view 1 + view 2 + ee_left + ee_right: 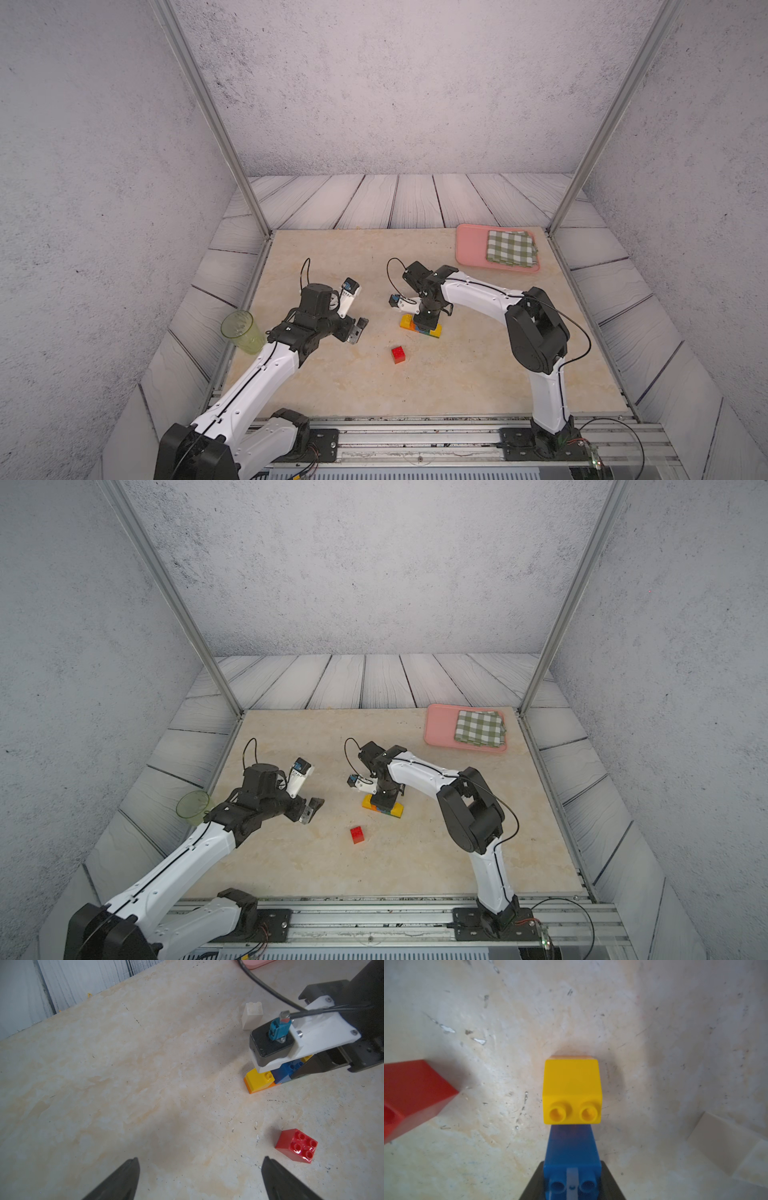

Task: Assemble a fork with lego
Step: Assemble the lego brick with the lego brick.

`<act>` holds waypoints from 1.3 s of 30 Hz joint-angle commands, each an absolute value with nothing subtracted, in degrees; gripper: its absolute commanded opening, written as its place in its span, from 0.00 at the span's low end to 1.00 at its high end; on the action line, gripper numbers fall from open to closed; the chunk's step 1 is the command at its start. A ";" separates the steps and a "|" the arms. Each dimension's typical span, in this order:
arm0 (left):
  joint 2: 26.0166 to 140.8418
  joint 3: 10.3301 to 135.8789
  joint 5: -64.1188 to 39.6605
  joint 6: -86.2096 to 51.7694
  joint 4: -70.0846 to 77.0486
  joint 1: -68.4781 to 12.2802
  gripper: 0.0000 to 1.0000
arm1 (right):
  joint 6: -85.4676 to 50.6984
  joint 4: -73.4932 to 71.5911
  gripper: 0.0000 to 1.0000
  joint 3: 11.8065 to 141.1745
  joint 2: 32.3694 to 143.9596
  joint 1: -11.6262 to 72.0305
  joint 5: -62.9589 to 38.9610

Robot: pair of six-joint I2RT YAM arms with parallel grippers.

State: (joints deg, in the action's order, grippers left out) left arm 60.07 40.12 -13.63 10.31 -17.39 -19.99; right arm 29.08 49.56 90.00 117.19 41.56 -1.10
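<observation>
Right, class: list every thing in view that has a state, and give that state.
left gripper: open, empty.
right gripper: shut, tips at blue brick.
blue brick: set between yellow bricks.
red brick: loose, studs up.
white brick: loose, upright.
checked cloth: folded, on pink tray.

Part-built fork (259, 1080) flat on table – red brick (296, 1145), white brick (251, 1015) seemingly loose.
</observation>
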 commanded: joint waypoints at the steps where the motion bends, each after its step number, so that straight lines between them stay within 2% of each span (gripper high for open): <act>1: 60.80 42.34 -14.83 11.16 -17.51 -19.34 0.98 | 30.35 52.19 0.04 86.01 121.60 39.12 6.47; 5: 61.23 42.97 -15.29 11.17 -17.66 -19.34 0.98 | 30.74 51.78 0.07 85.38 120.37 38.78 6.15; 7: 61.03 42.82 -15.47 11.51 -17.73 -19.34 0.98 | 30.51 51.93 0.11 85.53 120.12 38.40 5.99; 11: 61.30 43.22 -15.46 11.78 -17.79 -19.29 0.98 | 29.28 52.77 0.27 87.13 118.88 38.10 3.26; 19: 62.65 44.99 -16.16 12.52 -17.40 -19.34 0.98 | 27.57 54.76 0.50 91.38 116.61 38.11 -0.90; 23: 62.96 45.82 -16.11 13.16 -17.40 -19.34 0.98 | 26.44 52.38 0.70 91.58 113.14 38.06 -1.58; 25: 63.05 46.26 -16.17 13.29 -17.40 -19.34 0.98 | 25.70 50.77 0.76 91.75 111.28 37.71 -1.43; 31: 63.36 47.75 -16.60 13.71 -17.15 -19.34 0.98 | 24.63 49.16 0.79 96.39 109.81 34.70 -0.29; 39: 65.07 50.84 -17.49 15.18 -16.96 -19.38 0.98 | 29.61 51.59 0.80 105.63 117.47 29.92 0.31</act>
